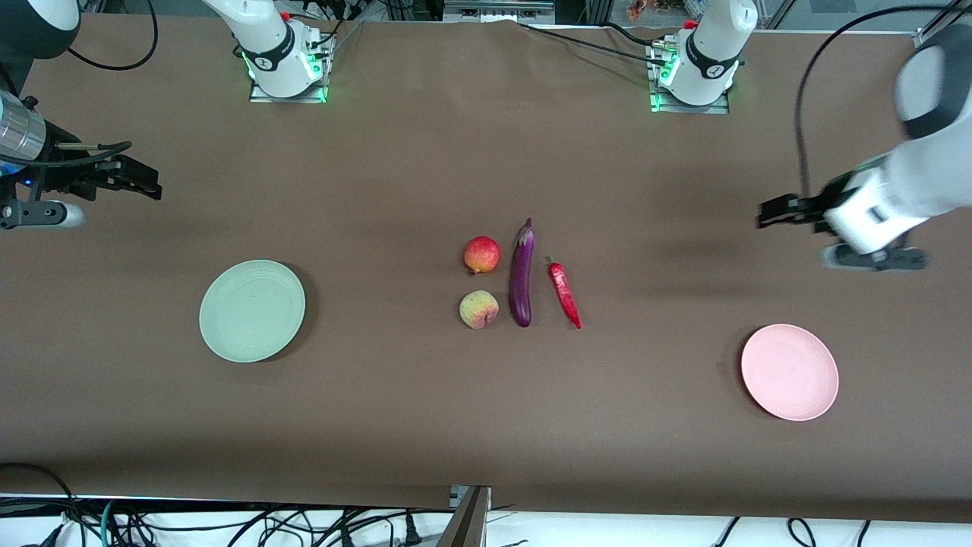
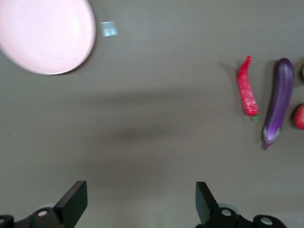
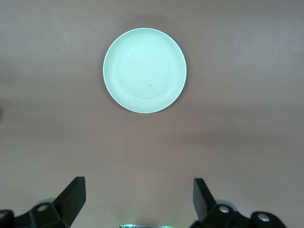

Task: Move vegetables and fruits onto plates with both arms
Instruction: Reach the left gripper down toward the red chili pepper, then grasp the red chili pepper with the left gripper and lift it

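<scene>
Two arms are hanging over the brown table, one at each end, and neither is carrying anything. The left gripper is hovering over bare cloth at the left arm's end, its jaws spread wide and empty; the right gripper is hovering over the right arm's end, likewise wide open with nothing between the fingers.

The mint green plate is sitting bare near the right arm's end, the pink plate bare near the left arm's end and nearer the front camera. In the middle the produce is lying in a tight cluster: the purple eggplant between the red chili pepper and the two fruits, with the red apple farther from the camera than the peach.

That crowding is looking like the main risk: wide fingers descending on the eggplant could nudge a round fruit and set it rolling, and both arms reaching into the centre together could clash.

The left wrist view is showing the pink plate, chili and eggplant with only a sliver of apple; the right wrist view is showing just the green plate, no produce.
</scene>
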Available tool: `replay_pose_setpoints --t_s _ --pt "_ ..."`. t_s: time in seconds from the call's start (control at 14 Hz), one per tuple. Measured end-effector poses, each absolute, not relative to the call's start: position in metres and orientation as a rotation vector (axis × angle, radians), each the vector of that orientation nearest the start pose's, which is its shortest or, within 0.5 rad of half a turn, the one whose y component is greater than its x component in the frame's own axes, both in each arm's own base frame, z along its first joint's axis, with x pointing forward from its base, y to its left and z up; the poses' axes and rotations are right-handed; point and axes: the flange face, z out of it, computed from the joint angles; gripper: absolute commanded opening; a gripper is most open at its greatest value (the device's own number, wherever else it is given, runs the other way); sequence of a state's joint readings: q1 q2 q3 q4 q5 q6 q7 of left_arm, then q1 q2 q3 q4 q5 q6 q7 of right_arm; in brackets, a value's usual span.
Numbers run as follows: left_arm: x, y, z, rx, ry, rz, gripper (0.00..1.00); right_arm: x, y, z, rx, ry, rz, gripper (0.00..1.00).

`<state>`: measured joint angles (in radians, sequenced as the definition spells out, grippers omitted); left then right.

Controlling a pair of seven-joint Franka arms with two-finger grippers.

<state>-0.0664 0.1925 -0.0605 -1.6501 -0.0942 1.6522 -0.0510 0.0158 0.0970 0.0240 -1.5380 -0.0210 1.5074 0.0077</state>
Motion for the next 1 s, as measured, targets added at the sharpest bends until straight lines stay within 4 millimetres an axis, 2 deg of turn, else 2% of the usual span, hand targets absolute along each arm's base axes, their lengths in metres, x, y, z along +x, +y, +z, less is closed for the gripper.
replay_pose_setpoints --t_s 0.14,0.21,0.43,0.57,0.71,0.79,1.0 --pt "0.599 -0.158 0.449 -3.201 0.09 0.3 1.0 0.575 0.02 0.58 -3.157 -0.051 0.2 1.0" --pt "0.599 -0.189 0.435 -3.197 0.066 0.289 1.0 0.575 0.02 0.58 -3.157 -0.051 0.2 1.0" --pt "0.601 -0.256 0.393 -3.174 0.009 0.325 1.0 0.575 0.02 0.581 -3.157 -0.051 0.199 1.0" --pt "0.605 -0.294 0.355 -3.154 -0.018 0.364 1.0 0.575 0.02 0.581 -3.157 -0.051 0.198 1.0" --pt "0.613 -0.319 0.314 -3.15 -0.059 0.367 1.0 0.575 0.02 0.581 -3.157 -0.051 0.199 1.0" --pt "0.617 -0.325 0.297 -3.157 -0.083 0.347 1.0 0.575 0.02 0.58 -3.157 -0.051 0.199 1.0" --pt "0.624 -0.329 0.264 -3.146 -0.274 0.326 1.0 0.575 0.02 0.579 -3.156 -0.051 0.202 1.0"
